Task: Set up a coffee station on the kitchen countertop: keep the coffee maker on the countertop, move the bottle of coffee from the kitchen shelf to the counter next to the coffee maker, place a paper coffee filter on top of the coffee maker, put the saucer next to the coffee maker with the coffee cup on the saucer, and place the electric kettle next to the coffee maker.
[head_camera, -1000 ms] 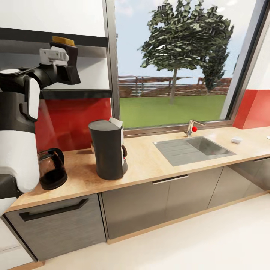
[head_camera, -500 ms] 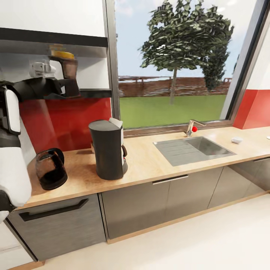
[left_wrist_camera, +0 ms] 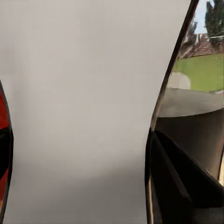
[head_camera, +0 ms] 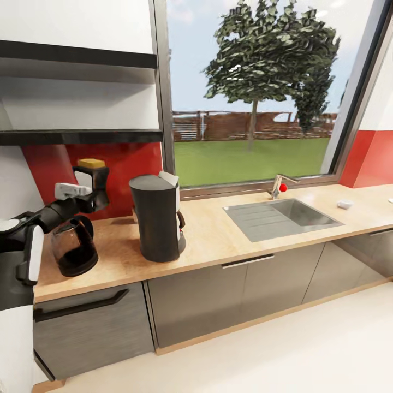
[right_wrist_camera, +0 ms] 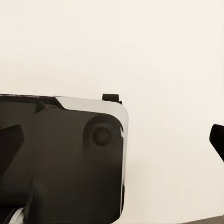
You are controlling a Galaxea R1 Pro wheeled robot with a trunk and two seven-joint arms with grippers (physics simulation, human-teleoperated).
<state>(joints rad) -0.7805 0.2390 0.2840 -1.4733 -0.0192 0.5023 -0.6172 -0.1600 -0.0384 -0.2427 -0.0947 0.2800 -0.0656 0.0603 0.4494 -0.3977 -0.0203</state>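
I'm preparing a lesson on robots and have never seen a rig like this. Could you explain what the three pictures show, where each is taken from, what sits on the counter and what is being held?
These are simulator renders of a wheeled robot with two arms.

The head view looks down over a kitchen. The left gripper is shut on the coffee bottle, holding it above the countertop. On the countertop stand the kettle and the coffee maker, with a sink further along. The shelf is above.

The left wrist view looks along that gripper: the bottle's white label is close up, with the coffee maker behind it.

The right wrist view shows a dark part of the robot against a pale surface.
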